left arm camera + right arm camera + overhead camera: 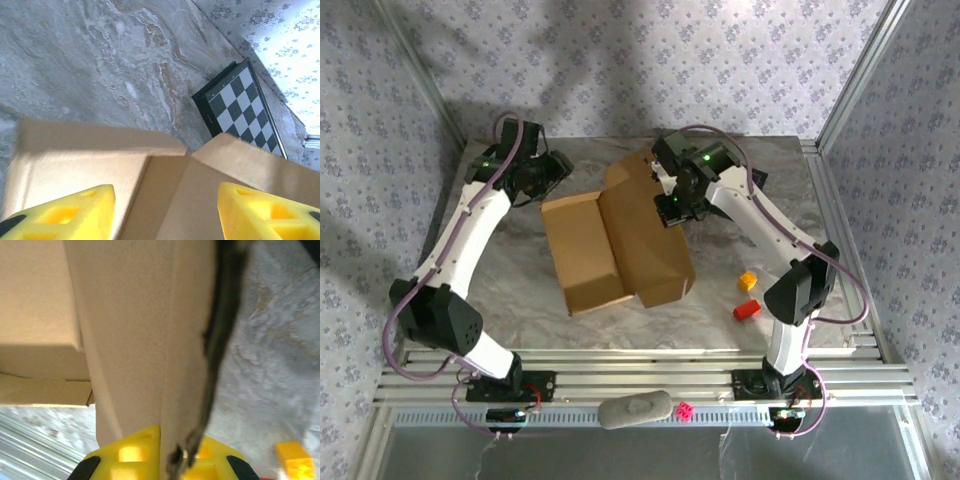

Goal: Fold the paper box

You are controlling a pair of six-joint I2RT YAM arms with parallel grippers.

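Brown plain cardboard: your right gripper (165,452) is pinched tight on a raised flap of the paper box (615,245), left gripper (165,212) hangs over its edge, jaws apart.

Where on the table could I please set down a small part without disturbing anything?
Bare tabletop lies left of the paper box, beside the left arm; also along the near edge between box and rail. Crowded: the centre, where the right gripper clamps the box, and near the yellow block and red block.
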